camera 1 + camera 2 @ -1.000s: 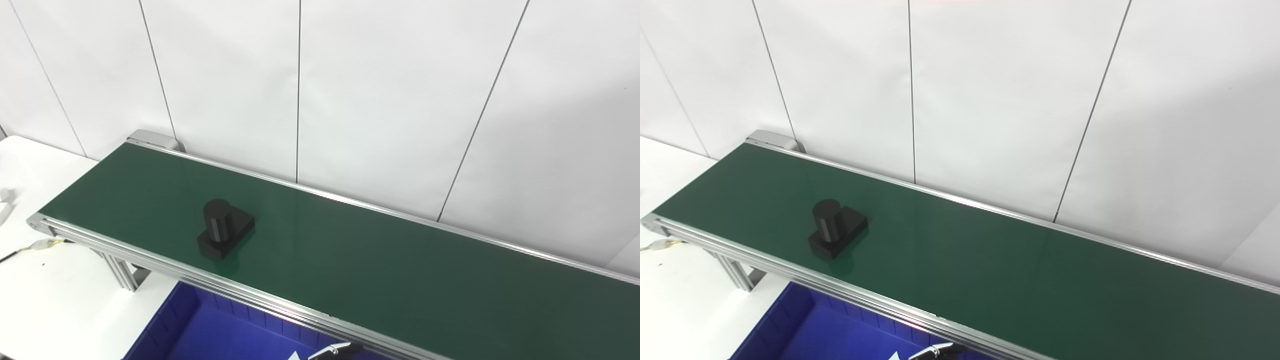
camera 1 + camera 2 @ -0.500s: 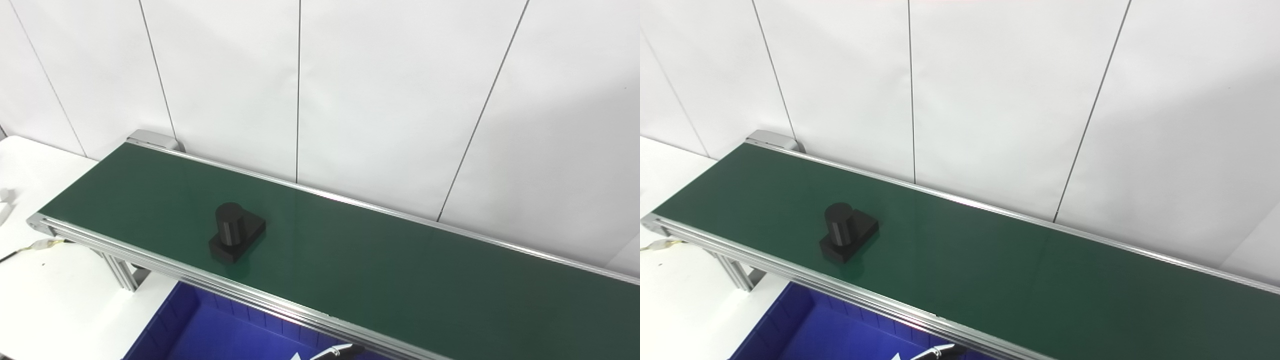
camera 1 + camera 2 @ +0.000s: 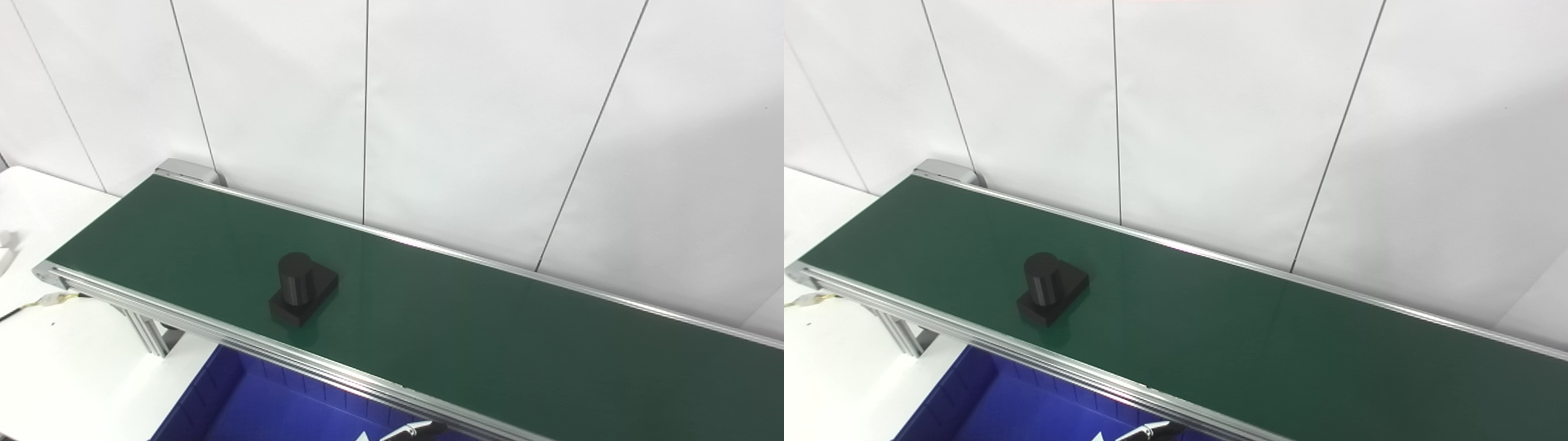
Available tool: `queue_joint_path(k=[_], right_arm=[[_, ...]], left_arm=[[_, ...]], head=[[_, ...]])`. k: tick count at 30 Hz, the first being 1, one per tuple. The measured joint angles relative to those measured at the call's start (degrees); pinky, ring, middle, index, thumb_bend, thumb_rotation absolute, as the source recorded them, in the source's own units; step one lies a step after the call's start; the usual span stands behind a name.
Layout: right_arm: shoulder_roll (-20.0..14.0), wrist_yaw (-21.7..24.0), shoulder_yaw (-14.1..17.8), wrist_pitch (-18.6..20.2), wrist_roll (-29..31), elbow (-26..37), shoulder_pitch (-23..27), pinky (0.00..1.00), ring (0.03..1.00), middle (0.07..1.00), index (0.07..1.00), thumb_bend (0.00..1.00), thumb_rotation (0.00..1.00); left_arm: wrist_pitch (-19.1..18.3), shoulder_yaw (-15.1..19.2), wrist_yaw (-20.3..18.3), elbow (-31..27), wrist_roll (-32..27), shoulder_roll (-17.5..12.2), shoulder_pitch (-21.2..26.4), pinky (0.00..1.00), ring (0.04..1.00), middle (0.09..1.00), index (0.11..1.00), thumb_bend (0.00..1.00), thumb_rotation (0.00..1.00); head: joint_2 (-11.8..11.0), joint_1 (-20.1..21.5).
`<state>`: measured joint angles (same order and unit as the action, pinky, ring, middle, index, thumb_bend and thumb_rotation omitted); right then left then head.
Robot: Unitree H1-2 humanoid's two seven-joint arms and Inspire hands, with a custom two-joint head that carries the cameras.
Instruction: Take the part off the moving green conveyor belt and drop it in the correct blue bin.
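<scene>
The black part [image 3: 302, 288], a flat base with an upright cylinder on it, rides on the green conveyor belt [image 3: 490, 331], nearer the belt's front rail than its back one. Only a sliver of one hand [image 3: 409, 431] shows at the bottom edge of both head views, a pale and dark tip poking up just in front of the rail; which arm it belongs to, and whether its fingers are spread or closed, cannot be told. No other hand is in view. Relative to that tip, the part lies up and to the left, well apart from it and beyond the rail. The blue bin [image 3: 257, 398] sits directly beneath the tip, below the belt's front edge, on the white desk [image 3: 73, 361].

The step in hand looks like waiting and tracking: nothing is grasped yet. The next move calls for raising the hand over the rail with its fingers apart, timing the reach to meet the travelling part, and closing around the cylinder.
</scene>
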<state>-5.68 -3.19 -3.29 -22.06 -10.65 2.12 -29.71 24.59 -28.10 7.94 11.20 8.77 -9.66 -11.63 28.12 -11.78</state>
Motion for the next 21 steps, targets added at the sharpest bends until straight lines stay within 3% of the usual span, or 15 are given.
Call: queue_joint_path(k=[5, 8, 12, 15, 17, 21], right_arm=[[0.0, 0.0, 0.0, 0.0, 0.5, 0.0, 0.0, 0.87, 0.912, 0.925, 0.973, 0.67, 0.04], [0.1, 0.0, 0.0, 0.0, 0.5, 0.0, 0.0, 0.96, 0.942, 0.935, 0.977, 0.68, 0.19], [0.4, 0.1, -0.5, 0.0, 0.0, 0.7, 0.1, 0.97, 0.936, 0.927, 0.969, 0.7, 0.27], [0.7, 0.4, -0.9, 0.0, -0.1, 1.8, 0.3, 0.88, 0.894, 0.904, 0.942, 0.75, 0.31], [0.9, 0.3, -0.9, 0.0, -0.6, 2.1, 0.4, 0.84, 0.87, 0.89, 0.928, 0.76, 0.33], [1.2, 0.1, -0.9, 0.0, -2.1, 2.4, 0.4, 0.81, 0.839, 0.869, 0.909, 0.8, 0.36]], left_arm=[[0.0, -0.1, 0.5, 0.0, 0.5, 0.0, 0.0, 0.76, 0.853, 0.886, 0.843, 1.0, 0.28], [0.0, -0.2, 0.8, 0.0, 0.5, -0.1, 0.0, 0.78, 0.868, 0.896, 0.856, 1.0, 0.3], [0.0, 0.0, 0.8, -0.4, 0.5, -0.4, 0.0, 0.78, 0.874, 0.907, 0.864, 0.99, 0.32], [0.0, 0.3, 0.8, -0.7, 0.5, -0.7, 0.0, 0.78, 0.88, 0.917, 0.874, 0.99, 0.33], [0.0, 0.5, 0.8, -0.7, 0.5, -0.9, 0.0, 0.79, 0.89, 0.92, 0.877, 0.98, 0.32], [0.0, 1.0, 0.8, -1.8, -0.2, -1.6, -0.4, 0.82, 0.908, 0.925, 0.882, 0.96, 0.31]], head=[[0.6, 1.6], [1.6, 4.4], [3.0, 7.9], [3.6, 10.1], [5.3, 13.5], [6.9, 15.6]])
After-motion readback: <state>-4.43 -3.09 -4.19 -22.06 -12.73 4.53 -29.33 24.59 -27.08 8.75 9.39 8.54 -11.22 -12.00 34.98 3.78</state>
